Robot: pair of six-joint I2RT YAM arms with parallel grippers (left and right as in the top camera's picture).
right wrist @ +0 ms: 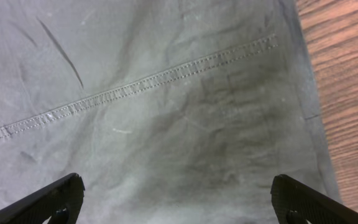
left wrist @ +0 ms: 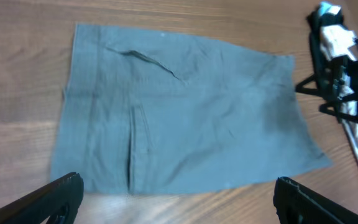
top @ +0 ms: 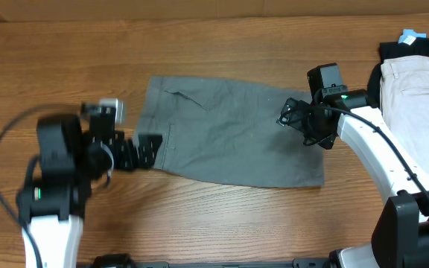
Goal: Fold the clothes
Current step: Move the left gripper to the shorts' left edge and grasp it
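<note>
The grey shorts [top: 226, 134] lie flat on the wooden table, folded into a rough rectangle, with a pocket seam and a stitched line showing. They lie in the middle of the left wrist view [left wrist: 179, 112] and fill most of the right wrist view [right wrist: 154, 106]. My left gripper [top: 149, 151] is open and empty at the shorts' left edge, its fingers wide apart [left wrist: 179, 199]. My right gripper [top: 295, 119] is open and empty over the shorts' right end, fingertips spread above the cloth [right wrist: 176, 199].
A folded beige garment [top: 415, 89] on a black one [top: 415, 49] lies at the far right, close behind my right arm. Bare wooden table [top: 222, 223] lies in front of the shorts.
</note>
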